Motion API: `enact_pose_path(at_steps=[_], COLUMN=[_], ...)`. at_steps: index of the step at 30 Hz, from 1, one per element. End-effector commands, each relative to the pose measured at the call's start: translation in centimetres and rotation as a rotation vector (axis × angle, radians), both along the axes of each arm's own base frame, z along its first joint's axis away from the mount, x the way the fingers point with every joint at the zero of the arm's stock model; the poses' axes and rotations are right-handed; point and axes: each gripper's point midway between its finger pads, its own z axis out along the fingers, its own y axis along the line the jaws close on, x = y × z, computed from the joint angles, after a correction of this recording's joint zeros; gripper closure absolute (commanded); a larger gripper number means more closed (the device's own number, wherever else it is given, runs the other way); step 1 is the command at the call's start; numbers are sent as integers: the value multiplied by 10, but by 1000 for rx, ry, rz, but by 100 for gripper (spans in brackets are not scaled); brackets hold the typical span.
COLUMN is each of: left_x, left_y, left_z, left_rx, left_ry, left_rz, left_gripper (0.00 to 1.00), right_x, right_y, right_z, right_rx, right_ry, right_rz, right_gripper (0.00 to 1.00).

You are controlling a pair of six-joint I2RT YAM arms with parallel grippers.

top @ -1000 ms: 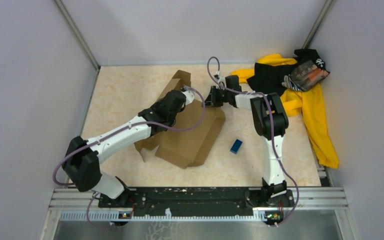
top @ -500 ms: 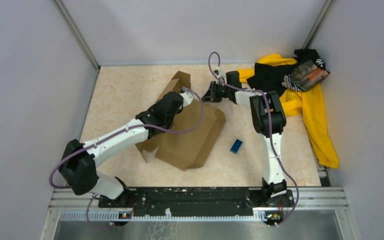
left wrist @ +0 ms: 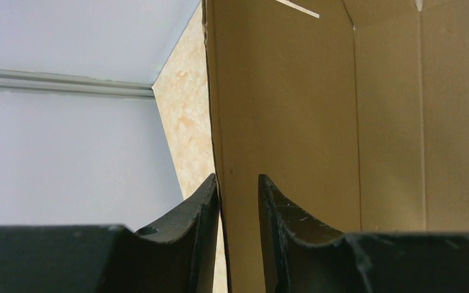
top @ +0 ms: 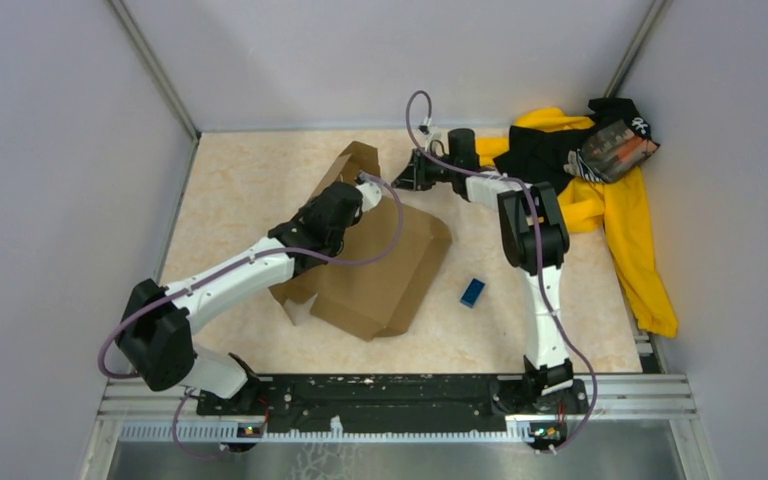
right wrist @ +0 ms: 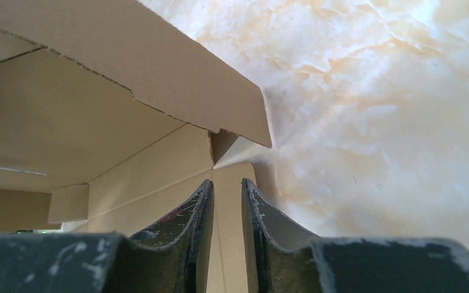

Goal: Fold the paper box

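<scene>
1. The left gripper (left wrist: 238, 180) straddles an upright edge of the box (left wrist: 293, 122); we cannot tell whether the narrowly parted jaws pinch it.
2. The right gripper (right wrist: 227, 183) holds nothing, jaws slightly apart; we see the box just ahead of its fingertips.

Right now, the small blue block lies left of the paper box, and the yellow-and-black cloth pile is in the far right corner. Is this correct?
One thing is wrong: in the top view the blue block lies right of the paper box, not left. The cloth pile is in the far right corner, as you say.
</scene>
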Motion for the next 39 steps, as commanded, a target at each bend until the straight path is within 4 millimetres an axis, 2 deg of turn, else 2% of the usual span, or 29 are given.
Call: enact_pose_path(at_steps=[1, 8, 20, 29, 39], left_x=[3, 6, 9, 11, 12], left_y=[4, 7, 8, 12, 16], left_z=[10, 11, 6, 6, 6], left_rx=[-59, -68, -71, -78, -84], left_ry=[-29, -30, -21, -22, -23], left_rz=[10, 18, 17, 24, 32], left_gripper=[64, 63, 63, 62, 62], right_x=[0, -9, 15, 16, 20], right_y=[25, 40, 48, 63, 73], right_z=[38, 50, 60, 62, 58], right_rx=[11, 59, 37, 49, 5], right_ry=[-248, -346, -431, -464, -480], right_rz=[80, 106, 9, 28, 27], right_gripper=[75, 69, 69, 68, 77])
